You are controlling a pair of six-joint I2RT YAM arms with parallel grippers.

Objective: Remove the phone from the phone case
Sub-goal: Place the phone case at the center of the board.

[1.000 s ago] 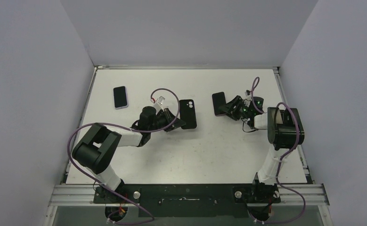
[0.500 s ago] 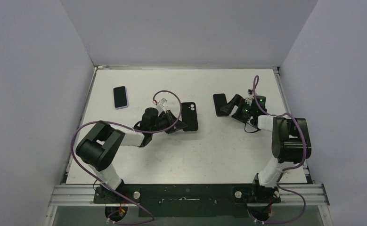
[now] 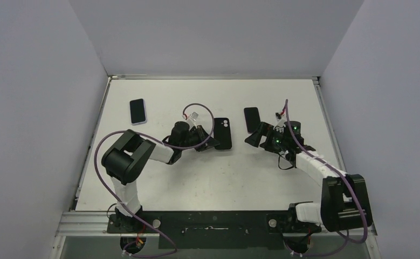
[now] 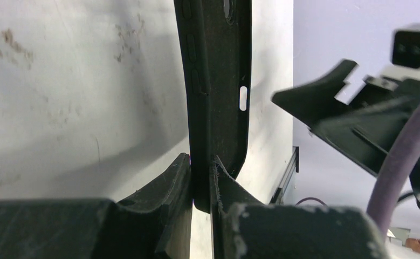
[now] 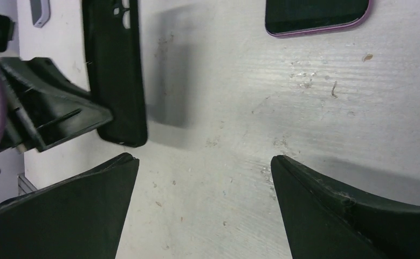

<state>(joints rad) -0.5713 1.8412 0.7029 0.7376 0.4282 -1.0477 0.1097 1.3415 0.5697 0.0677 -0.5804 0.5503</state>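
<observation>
Releasing the phone (image 3: pixel 252 118), the right gripper (image 3: pixel 257 135) has spread its jaws wide and backed away. The phone now lies flat on the table (image 3: pixel 224 183), screen up, with nothing touching it. Separation therefore appears complete. The left gripper (image 4: pixel 201 183) stays clamped on one side wall of the black phone case (image 3: pixel 223 133) (empty, camera cut-out visible), near the phone's left.
</observation>
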